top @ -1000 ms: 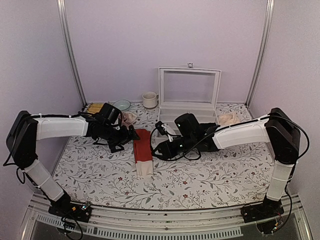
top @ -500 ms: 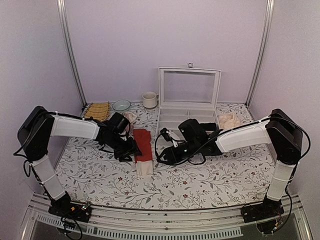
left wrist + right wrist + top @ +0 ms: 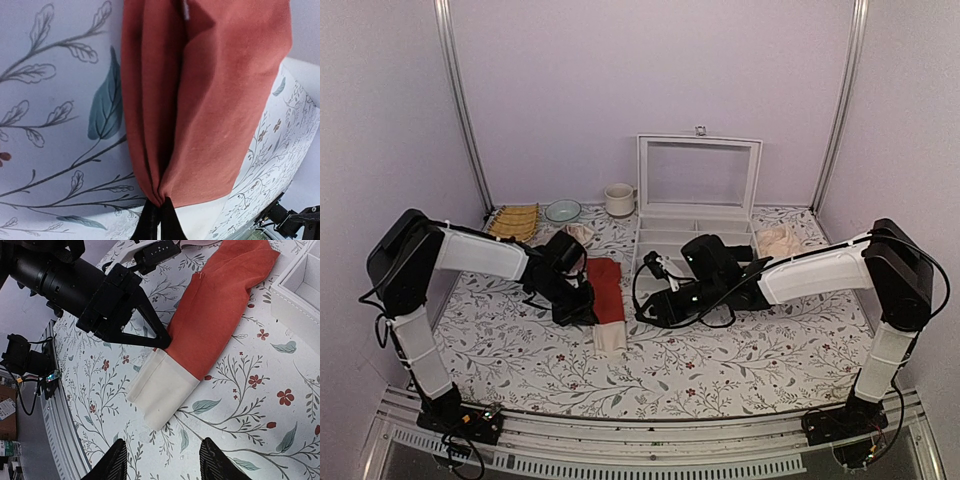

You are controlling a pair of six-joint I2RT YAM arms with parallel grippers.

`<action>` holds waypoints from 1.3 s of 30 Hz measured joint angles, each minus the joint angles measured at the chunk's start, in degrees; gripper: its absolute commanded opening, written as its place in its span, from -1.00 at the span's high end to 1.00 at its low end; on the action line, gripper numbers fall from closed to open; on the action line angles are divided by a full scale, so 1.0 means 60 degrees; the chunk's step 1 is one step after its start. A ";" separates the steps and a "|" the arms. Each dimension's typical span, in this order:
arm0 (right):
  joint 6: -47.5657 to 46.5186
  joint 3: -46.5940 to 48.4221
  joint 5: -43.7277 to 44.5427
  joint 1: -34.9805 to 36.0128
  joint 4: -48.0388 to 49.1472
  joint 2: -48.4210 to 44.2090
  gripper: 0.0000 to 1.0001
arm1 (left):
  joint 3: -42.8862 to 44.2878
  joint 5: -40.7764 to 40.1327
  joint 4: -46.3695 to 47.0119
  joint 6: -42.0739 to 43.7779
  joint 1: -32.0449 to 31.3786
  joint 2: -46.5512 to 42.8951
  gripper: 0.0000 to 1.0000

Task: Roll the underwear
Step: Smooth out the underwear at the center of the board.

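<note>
The underwear (image 3: 608, 290) lies folded into a narrow strip on the table (image 3: 740, 350), just left of centre in the top view. Its red end points toward the back and its cream waistband (image 3: 611, 337) toward the bottom of the frame. It lies beside the left wall of the white box (image 3: 638, 240), not touching it.

The left gripper (image 3: 588, 312) lies low at the strip's left edge, where red meets cream. In the left wrist view its fingers (image 3: 150, 222) are pressed together at the bottom centre, and the red fabric (image 3: 210, 100) bunches into a pinched fold at their tips.

The right gripper (image 3: 648, 300) hangs just right of the strip. In its own view it is about half open with nothing between the fingers, above bare tablecloth below the waistband (image 3: 162, 390).
</note>
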 measured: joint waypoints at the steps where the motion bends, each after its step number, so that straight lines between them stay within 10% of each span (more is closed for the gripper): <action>1: 0.0000 0.0000 0.0000 0.0000 0.0000 0.0000 0.03 | 0.0055 -0.0015 -0.0066 0.0066 0.0000 0.0018 1.00; 22: -0.0259 0.0535 -0.0284 0.0036 -0.0568 0.0000 0.03 | 0.0423 -0.0441 -0.1698 0.2459 0.0353 -0.0051 0.94; 29: -0.0444 0.1421 -0.0350 0.0397 -0.0761 0.0015 0.02 | 0.0321 -0.0423 -0.1880 0.2878 0.0470 -0.0226 -0.04; 39: -0.1231 0.3093 -0.0244 0.1169 -0.1446 0.0747 0.00 | 0.0295 -0.0889 -0.2437 0.2754 0.0535 -0.1337 -0.60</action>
